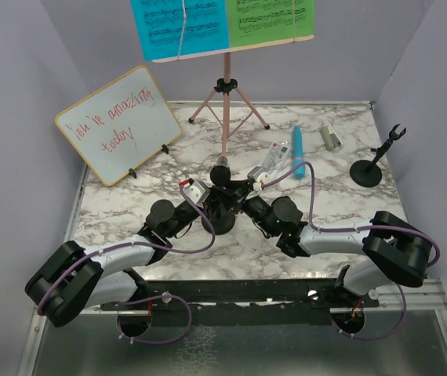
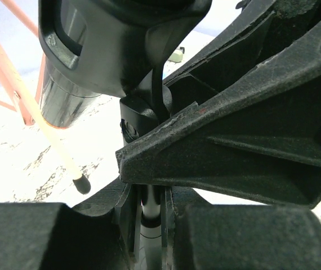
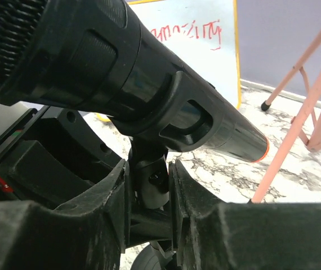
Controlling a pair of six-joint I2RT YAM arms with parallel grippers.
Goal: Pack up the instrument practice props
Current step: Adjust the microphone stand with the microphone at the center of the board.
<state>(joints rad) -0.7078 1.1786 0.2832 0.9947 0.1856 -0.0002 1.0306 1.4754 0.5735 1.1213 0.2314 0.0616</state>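
Note:
A black microphone (image 3: 121,73) lies in the clip of a black round-based mic holder (image 1: 223,222) at the table's middle. My left gripper (image 2: 149,208) is shut on the holder's pale stem (image 2: 148,225), high up. My right gripper (image 3: 151,185) is shut on the holder's swivel joint (image 3: 155,183) just under the clip, both pads touching it. In the top view the left gripper (image 1: 210,204) and the right gripper (image 1: 241,202) meet there. A blue microphone (image 1: 298,153) lies at the back right. A second mic holder (image 1: 367,170) stands empty at the right. The pink tripod music holder (image 1: 225,102) carries blue and green music sheets (image 1: 222,23).
A yellow-framed whiteboard (image 1: 119,124) with red writing leans at the back left. A small silver cylinder (image 1: 331,138) lies beside the blue microphone. The tripod's legs (image 3: 304,107) stand just behind the grippers. Purple walls close in the table on three sides.

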